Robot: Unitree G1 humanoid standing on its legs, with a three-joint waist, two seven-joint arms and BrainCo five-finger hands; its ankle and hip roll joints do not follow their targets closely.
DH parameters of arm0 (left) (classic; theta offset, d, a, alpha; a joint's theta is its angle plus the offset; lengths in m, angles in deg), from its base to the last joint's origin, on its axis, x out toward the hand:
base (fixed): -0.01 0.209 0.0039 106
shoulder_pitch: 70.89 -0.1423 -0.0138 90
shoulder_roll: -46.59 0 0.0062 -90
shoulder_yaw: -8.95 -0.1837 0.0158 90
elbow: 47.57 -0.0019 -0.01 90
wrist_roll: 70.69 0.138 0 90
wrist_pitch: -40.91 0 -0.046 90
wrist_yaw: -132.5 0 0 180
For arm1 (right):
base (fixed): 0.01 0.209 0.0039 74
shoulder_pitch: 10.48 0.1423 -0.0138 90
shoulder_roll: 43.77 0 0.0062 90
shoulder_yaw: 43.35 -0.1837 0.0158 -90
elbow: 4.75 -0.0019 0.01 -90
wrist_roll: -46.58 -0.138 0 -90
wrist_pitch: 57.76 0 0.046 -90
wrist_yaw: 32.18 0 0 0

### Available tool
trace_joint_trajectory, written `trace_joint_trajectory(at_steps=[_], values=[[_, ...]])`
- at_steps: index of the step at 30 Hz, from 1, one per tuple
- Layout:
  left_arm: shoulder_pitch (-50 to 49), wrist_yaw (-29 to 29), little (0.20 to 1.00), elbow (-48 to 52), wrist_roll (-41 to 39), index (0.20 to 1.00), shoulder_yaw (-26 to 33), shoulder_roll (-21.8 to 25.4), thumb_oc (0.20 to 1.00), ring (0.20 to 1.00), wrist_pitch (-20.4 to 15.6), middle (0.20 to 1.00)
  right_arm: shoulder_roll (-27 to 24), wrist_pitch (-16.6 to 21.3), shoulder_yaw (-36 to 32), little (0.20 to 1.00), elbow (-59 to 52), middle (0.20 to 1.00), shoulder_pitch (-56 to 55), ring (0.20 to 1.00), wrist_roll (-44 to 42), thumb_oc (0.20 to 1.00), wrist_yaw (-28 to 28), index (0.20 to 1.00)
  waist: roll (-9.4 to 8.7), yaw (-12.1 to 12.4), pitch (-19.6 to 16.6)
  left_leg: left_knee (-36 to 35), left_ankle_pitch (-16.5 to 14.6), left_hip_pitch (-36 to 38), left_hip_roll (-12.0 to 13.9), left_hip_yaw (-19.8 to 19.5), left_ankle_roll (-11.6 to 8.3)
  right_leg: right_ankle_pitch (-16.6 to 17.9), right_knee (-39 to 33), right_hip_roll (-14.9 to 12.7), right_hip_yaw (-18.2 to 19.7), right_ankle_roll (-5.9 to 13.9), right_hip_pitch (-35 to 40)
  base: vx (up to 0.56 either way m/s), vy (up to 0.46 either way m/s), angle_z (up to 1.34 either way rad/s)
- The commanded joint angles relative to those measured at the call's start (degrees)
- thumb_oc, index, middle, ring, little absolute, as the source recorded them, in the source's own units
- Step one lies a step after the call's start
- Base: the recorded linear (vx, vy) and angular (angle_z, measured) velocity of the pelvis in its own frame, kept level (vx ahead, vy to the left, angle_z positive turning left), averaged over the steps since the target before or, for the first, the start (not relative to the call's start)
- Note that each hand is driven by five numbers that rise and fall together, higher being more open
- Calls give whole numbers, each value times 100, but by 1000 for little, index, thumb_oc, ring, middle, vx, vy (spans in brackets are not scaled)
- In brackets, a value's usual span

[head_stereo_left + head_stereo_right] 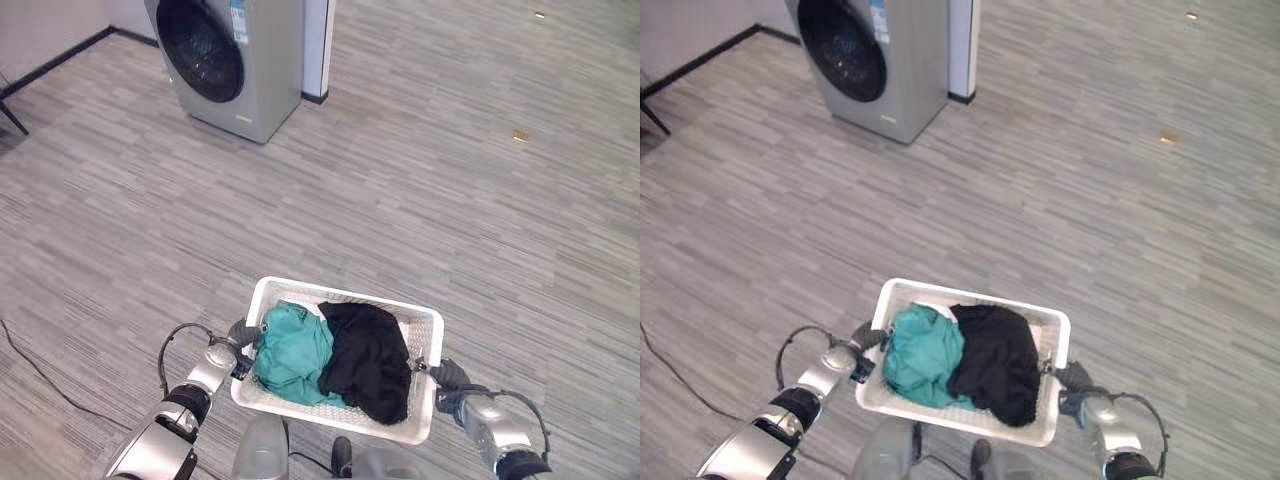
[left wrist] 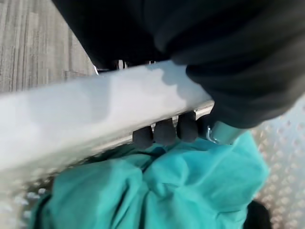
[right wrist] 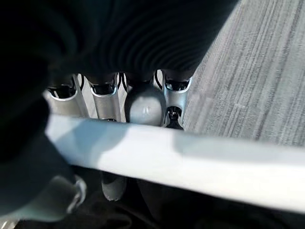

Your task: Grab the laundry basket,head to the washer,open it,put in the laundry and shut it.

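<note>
Left eye view: a white laundry basket (image 1: pixel 425 330) is held above the grey wood-patterned floor (image 1: pixel 450 200), gripped at its two short ends. The left hand (image 1: pixel 243 333) is seen at the basket's left rim and the right hand (image 1: pixel 447 376) at its right rim.

Inside the basket a teal garment (image 1: pixel 290 352) is bunched on the left side and a black garment (image 1: pixel 368 358) on the right, the two touching in the middle; the black one is draped up to the near rim.

In the left wrist view the dark fingertips (image 2: pixel 165 132) of the left hand are curled under and around the white rim (image 2: pixel 86 114), so that hand is clamped on the basket, with the teal cloth lying directly beyond them. In the right wrist view the silver fingers (image 3: pixel 105 98) of the right hand are curled under the rim bar (image 3: pixel 200 157), with one dark tip hooked below it against the black cloth, so that hand is likewise closed on the basket.

A grey front-loading washer (image 1: pixel 250 70) is seen well apart from the basket, at the far left of the room, its round dark door (image 1: pixel 200 48) closed. Beside it a white panel with a dark base (image 1: pixel 316 50) is seen.
</note>
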Motion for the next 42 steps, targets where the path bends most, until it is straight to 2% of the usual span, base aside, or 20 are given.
trace_joint_trajectory(at_steps=[1, 4, 7, 11, 15, 17, 22, 23, 26, 28, 29, 30, 31, 32, 36, 42], values=[[442, -255, 200, -348, 202, 200, 557, 140, 200, 200, -169, 200, -621, 243, -490, 200, -341, 200, -370, 200, 98, 200, -248, 200, -115, -188, -190, 479, -590, -451, -114, 229, 488, 153, -403, -121, 79, 375, -193, 51, 34, -7], [500, -253, 200, -541, 232, 200, 640, 184, 200, 200, -161, 200, -650, 266, -736, 200, -74, 200, -377, 200, -84, 200, -278, 200, -141, -284, -331, 532, -632, -429, -24, 572, 445, 191, -497, -229, 35, 426, -124, 65, 53, -9], [506, -249, 200, -587, 169, 200, 723, 307, 200, 200, -178, 200, -632, 237, -742, 200, 22, 200, -403, 200, -158, 200, -210, 200, -189, -266, -441, 490, -704, -334, -28, 610, 490, 123, -417, -243, -10, 429, -83, 72, 35, 4], [465, -178, 200, -732, 242, 200, 752, 535, 200, 200, -133, 200, -526, 182, -490, 200, 205, 200, 17, 200, -179, 200, -131, 200, -307, -80, -680, 472, -854, -201, -153, 595, 583, 85, -371, -330, -117, 504, 69, 105, 40, 14], [521, -228, 200, -875, 314, 200, 780, 614, 200, 200, -110, 200, -337, 236, -222, 200, 247, 200, 315, 200, -264, 200, -119, 200, -301, 78, -739, 498, -918, -185, -254, 586, 628, 65, -336, -415, -223, 551, 144, 73, 41, 16], [614, -269, 200, -872, 314, 200, 771, 606, 200, 200, -100, 200, -251, 250, -27, 200, 184, 200, 443, 200, -209, 200, -125, 200, -272, 145, -682, 496, -793, -255, -230, 556, 567, 91, -212, -439, -296, 561, 78, -6, 11, 7], [546, -299, 200, -896, 293, 200, 858, 700, 200, 200, -93, 200, -139, 181, 276, 200, 223, 200, 516, 200, -102, 200, -33, 200, -220, 192, -688, 307, -744, -161, -225, 546, 614, 29, -193, -368, -369, 519, 83, 10, -36, 13], [552, -278, 200, -823, 267, 200, 829, 696, 200, 200, -95, 200, -120, 181, 331, 200, 193, 200, 467, 200, -76, 200, -12, 200, -187, 223, -651, 188, -571, -181, -173, 464, 547, 11, -213, -258, -414, 455, 63, -25, -78, 8], [546, -265, 200, -702, 297, 200, 777, 678, 200, 200, -108, 200, -163, 182, 294, 200, 11, 200, 329, 200, -102, 200, 32, 200, -178, 182, -577, 147, -442, -281, -150, 388, 460, 34, -323, -151, -490, 411, 17, -123, -126, 17], [561, -243, 200, -566, 342, 200, 733, 627, 200, 200, -107, 200, -272, 220, 147, 200, -212, 200, 175, 200, -129, 200, -11, 200, -197, 105, -448, 496, -500, -526, -124, 487, 426, 123, -474, -178, -640, 393, -17, -142, -69, 45], [552, -220, 200, -495, 352, 200, 754, 573, 200, 200, -99, 200, -368, 231, 19, 200, -301, 200, 75, 200, -135, 200, -25, 200, -245, -50, -368, 884, -643, -531, 59, 1010, 426, 174, -420, -286, -807, 382, -78, -32, -5, 75], [536, -196, 200, -490, 381, 200, 755, 526, 200, 200, -88, 200, -398, 220, -37, 200, -343, 200, 11, 200, -110, 200, -23, 200, -276, -115, -374, 974, -851, -464, 131, 1143, 391, 129, -399, -359, -840, 403, -72, -83, 0, 94], [535, -196, 200, -487, 384, 200, 757, 523, 200, 200, -87, 200, -402, 214, -43, 200, -360, 200, 0, 200, -107, 200, -24, 200, -245, -97, -365, 982, -774, -503, 176, 1201, 445, 192, -393, -334, -862, 383, -117, 80, 100, 104], [435, -199, 200, -579, 499, 200, 772, 415, 200, 200, -75, 200, -426, 186, -225, 200, -430, 200, -197, 200, -57, 200, -12, 200, -174, -179, -462, 630, -901, -305, 162, 1212, 495, 128, -298, -387, -820, 499, -90, 92, 131, 76], [324, -194, 200, -556, 534, 200, 804, 436, 200, 200, -109, 200, -313, 211, -400, 200, -338, 200, -378, 200, -209, 200, -32, 200, -192, -188, -591, 513, -952, -170, 78, 1266, 567, 124, -284, -475, -725, 557, 7, 143, 98, -2], [53, -114, 200, -390, 451, 200, 904, 527, 200, 200, -178, 200, -166, 167, -383, 200, -267, 200, -363, 200, -173, 200, 33, 200, -240, -100, -862, 163, -1082, 195, -106, 1538, 682, 376, -361, -753, -558, 806, 136, 145, 134, -31]])
